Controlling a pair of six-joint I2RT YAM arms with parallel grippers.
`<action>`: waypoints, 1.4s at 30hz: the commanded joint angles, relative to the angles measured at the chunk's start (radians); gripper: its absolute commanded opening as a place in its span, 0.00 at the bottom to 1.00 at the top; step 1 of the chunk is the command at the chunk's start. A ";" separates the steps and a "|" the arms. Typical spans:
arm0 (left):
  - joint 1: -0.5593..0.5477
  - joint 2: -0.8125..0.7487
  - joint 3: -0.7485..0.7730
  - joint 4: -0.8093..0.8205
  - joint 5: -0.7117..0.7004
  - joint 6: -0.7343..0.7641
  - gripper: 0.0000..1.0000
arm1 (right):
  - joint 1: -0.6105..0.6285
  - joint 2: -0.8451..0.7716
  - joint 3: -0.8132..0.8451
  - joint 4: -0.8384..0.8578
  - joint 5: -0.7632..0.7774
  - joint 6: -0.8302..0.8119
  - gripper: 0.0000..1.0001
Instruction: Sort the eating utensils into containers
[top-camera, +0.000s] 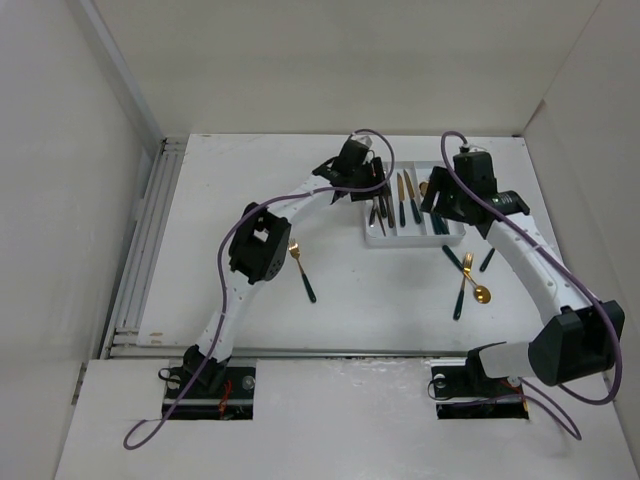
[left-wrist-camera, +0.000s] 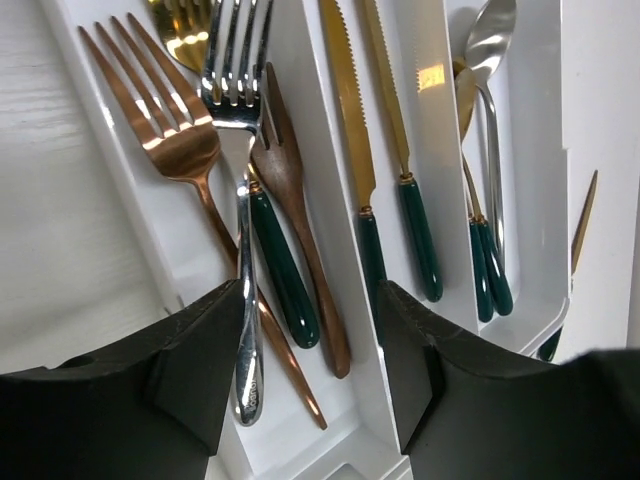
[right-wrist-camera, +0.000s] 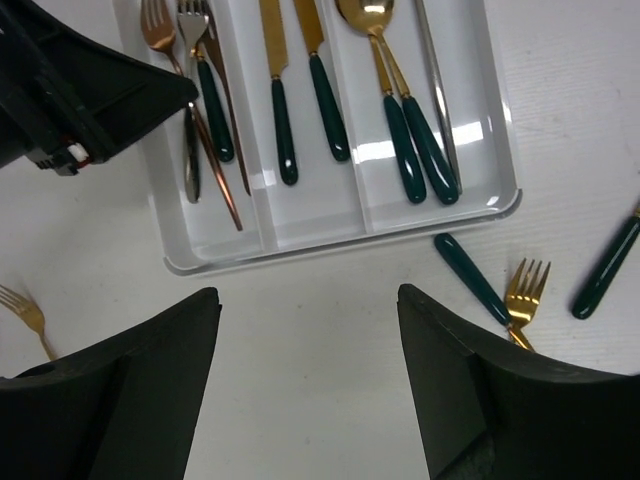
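Observation:
The white tray (top-camera: 400, 236) has three long compartments. In the left wrist view, the left one (left-wrist-camera: 150, 215) holds several forks, among them a silver fork (left-wrist-camera: 243, 250). The middle one holds two gold knives (left-wrist-camera: 352, 120) with green handles, and the right one holds spoons (left-wrist-camera: 487, 60). My left gripper (left-wrist-camera: 310, 300) is open over the near end of the fork compartment, and the silver fork's handle lies against its left finger (left-wrist-camera: 190, 370). My right gripper (right-wrist-camera: 307, 295) is open and empty over bare table just before the tray's near edge (right-wrist-camera: 330, 235).
Loose utensils lie on the table. A gold fork with a green handle (top-camera: 303, 272) is near the left arm. A green-handled fork (right-wrist-camera: 500, 290) and another green handle (right-wrist-camera: 605, 270) lie right of the right gripper. White walls enclose the table.

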 joint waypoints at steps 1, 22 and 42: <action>0.006 -0.113 0.029 -0.017 -0.059 0.045 0.53 | -0.037 -0.019 0.028 -0.079 0.033 0.009 0.77; 0.216 -0.389 0.127 -0.314 -0.363 0.292 0.54 | -0.530 0.308 -0.036 -0.073 -0.060 -0.006 0.74; 0.464 -0.483 0.003 -0.279 -0.287 0.369 0.54 | -0.584 0.500 -0.036 -0.038 -0.079 -0.046 0.47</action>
